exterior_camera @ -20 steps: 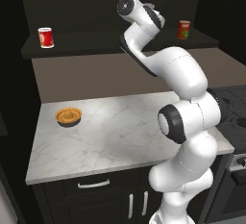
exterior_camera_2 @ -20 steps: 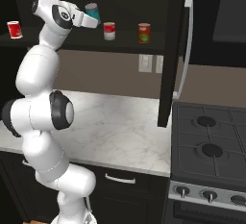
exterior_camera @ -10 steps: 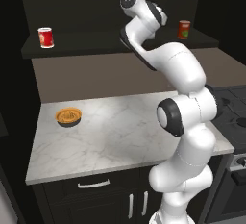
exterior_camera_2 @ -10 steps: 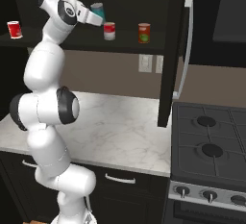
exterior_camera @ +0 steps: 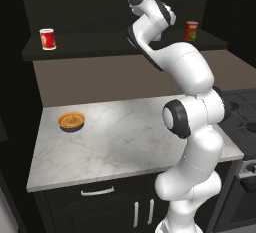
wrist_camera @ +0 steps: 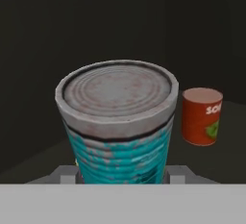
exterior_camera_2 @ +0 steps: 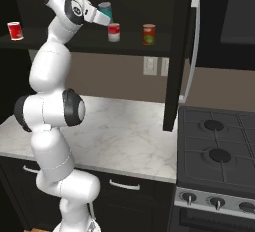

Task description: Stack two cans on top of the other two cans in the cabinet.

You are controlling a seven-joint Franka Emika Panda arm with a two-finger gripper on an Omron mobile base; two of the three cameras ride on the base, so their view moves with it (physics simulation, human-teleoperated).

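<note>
Your gripper (exterior_camera_2: 101,17) grasps the teal can (exterior_camera_2: 104,11) at upper centre, just above the red-and-white can (exterior_camera_2: 113,32); the dark orange can (wrist_camera: 202,116) stands right.

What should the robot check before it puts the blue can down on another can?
1. Tool holding the blue can: ok, shut on it.
2. Blue can upright: ok, its grey lid faces up in the hand view.
3. Blue can lined up over the red-and-white can: cannot tell; in the right base view it sits higher and a little to the left.
4. Top of the red-and-white can free: ok, nothing rests on it.
5. Orange can out of the way: ok, it stands apart to the side.
6. Red can waiting on the shelf: ok, untouched.
</note>
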